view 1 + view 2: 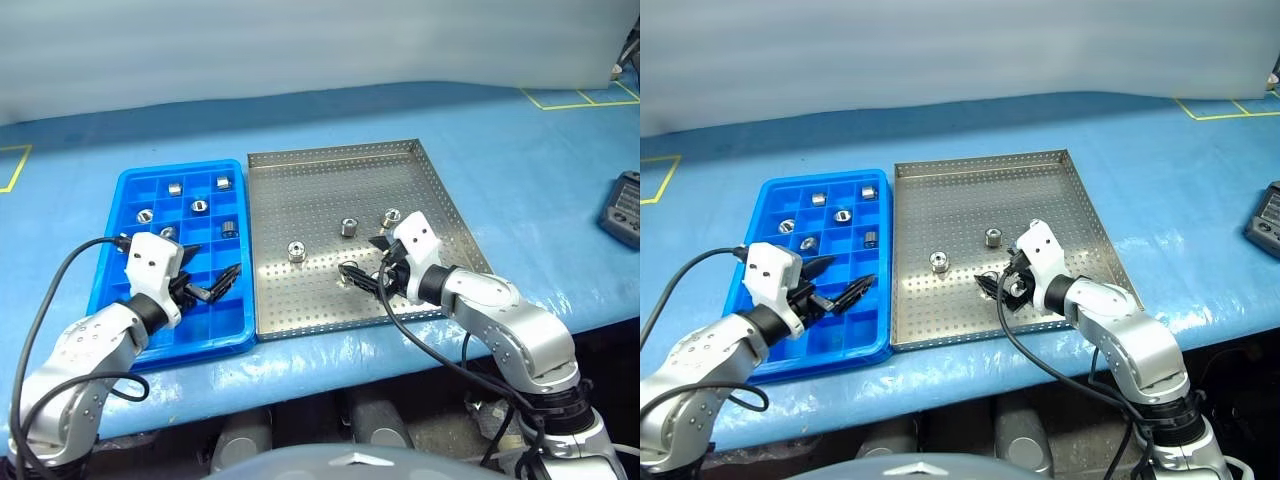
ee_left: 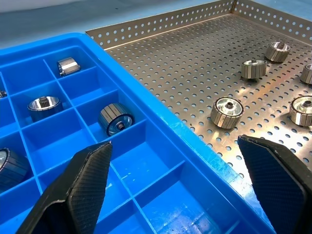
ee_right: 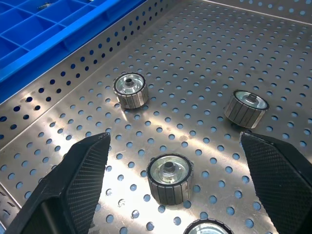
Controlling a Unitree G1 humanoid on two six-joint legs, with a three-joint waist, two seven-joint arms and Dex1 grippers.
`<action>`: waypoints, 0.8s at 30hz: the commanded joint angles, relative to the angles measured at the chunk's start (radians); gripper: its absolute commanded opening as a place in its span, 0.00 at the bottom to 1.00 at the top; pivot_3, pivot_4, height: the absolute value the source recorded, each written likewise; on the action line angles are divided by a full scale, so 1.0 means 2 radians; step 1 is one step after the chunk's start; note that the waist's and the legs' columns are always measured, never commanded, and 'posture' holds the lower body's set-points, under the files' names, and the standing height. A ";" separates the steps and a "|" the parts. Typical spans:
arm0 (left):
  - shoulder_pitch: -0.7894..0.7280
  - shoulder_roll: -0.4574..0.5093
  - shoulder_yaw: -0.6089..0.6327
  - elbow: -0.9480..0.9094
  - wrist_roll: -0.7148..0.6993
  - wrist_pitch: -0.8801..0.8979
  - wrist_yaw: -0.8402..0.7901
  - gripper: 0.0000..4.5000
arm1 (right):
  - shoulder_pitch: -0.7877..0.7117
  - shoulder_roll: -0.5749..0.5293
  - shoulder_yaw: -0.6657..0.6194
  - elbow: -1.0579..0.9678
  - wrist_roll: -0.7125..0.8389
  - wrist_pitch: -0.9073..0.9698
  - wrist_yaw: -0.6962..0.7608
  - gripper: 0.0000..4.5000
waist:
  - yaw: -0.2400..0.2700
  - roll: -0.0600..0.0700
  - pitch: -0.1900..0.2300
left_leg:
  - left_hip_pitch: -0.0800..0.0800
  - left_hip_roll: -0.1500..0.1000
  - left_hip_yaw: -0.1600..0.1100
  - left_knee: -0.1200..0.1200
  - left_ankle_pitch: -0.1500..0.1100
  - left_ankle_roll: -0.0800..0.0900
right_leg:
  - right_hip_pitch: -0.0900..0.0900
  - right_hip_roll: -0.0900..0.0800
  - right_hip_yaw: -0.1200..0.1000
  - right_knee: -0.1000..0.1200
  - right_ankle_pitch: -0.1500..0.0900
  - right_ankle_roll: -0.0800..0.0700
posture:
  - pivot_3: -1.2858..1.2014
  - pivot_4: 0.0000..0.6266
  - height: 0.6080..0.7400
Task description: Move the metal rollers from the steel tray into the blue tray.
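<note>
The steel tray [image 1: 330,185] lies at the table's centre with several metal rollers [image 1: 297,251] standing on its perforated floor. The blue tray [image 1: 215,322] sits against its left side and holds several rollers [image 1: 199,207] in its far compartments. My left gripper [image 1: 220,257] hangs open above the blue tray's near right compartments, with nothing between its fingers [image 2: 90,170]. My right gripper [image 1: 362,262] is open low over the steel tray's near part. One roller [image 3: 168,178] stands upright between its fingers [image 3: 80,170], untouched. Two more rollers [image 3: 130,89] [image 3: 246,108] stand just beyond.
A dark handheld device [image 1: 622,207] lies on the blue table cover at the far right. Yellow tape marks [image 1: 575,98] show at the back right. Black cables trail from both wrists toward the table's front edge.
</note>
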 commanded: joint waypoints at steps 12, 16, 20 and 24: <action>0.004 0.005 -0.001 -0.015 -0.006 0.009 0.006 1.00 | -0.003 -0.001 0.012 -0.019 -0.009 -0.025 0.011 1.00 | 0.000 0.000 0.000 | 0.000 0.000 0.000 0.000 0.000 0.000 | 0.000 0.000 0.000 0.000 0.000 0.000 | 0.50 0.24 1.00; 0.006 0.006 -0.003 -0.016 -0.005 0.008 0.005 1.00 | -0.002 0.000 0.014 -0.020 -0.009 -0.024 0.011 1.00 | 0.000 0.000 0.000 | 0.000 0.000 0.000 0.000 0.000 0.000 | 0.000 0.000 0.000 0.000 0.000 0.000 | 0.50 0.24 1.00; 0.009 0.009 -0.009 -0.017 -0.003 0.006 0.002 1.00 | -0.002 0.002 0.015 -0.019 -0.010 -0.024 0.010 1.00 | 0.000 0.000 0.000 | 0.000 0.000 0.000 0.000 0.000 0.000 | 0.000 0.000 0.000 0.000 0.000 0.000 | 0.50 0.24 1.00; 0.009 0.011 -0.012 -0.016 -0.001 0.004 0.003 1.00 | -0.002 0.003 0.017 -0.018 -0.012 -0.024 0.009 1.00 | 0.000 0.000 0.000 | 0.000 0.000 0.000 0.000 0.000 0.000 | 0.000 0.000 0.000 0.000 0.000 0.000 | 0.50 0.24 1.00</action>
